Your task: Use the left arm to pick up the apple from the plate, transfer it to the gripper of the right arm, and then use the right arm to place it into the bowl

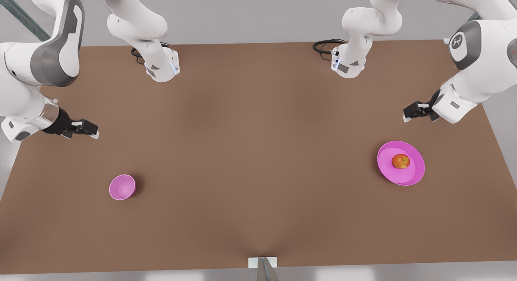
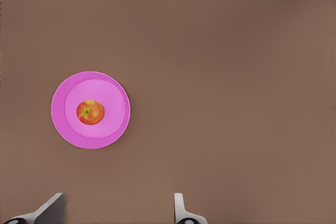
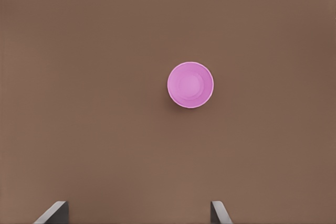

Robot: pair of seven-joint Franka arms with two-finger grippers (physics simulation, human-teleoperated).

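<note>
A red-orange apple [image 1: 400, 161] [image 2: 90, 112] lies in the middle of the magenta plate [image 1: 416, 172] [image 2: 113, 132] on the front view's right. My left gripper [image 1: 408, 112] [image 2: 116, 214] hovers above the table behind the plate, open and holding nothing. The small pink bowl [image 1: 122, 187] [image 3: 190, 85] stands on the front view's left with nothing inside it. My right gripper [image 1: 93, 131] [image 3: 137, 215], on the arm with the silver wrist collar, hangs behind and to the left of the bowl, open with nothing in it.
The brown table [image 1: 258, 152] spreads wide between bowl and plate. Both arm bases [image 1: 161, 67] [image 1: 349, 63] and their black cables stand at the far edge. A small white bracket [image 1: 262, 263] sits at the near edge.
</note>
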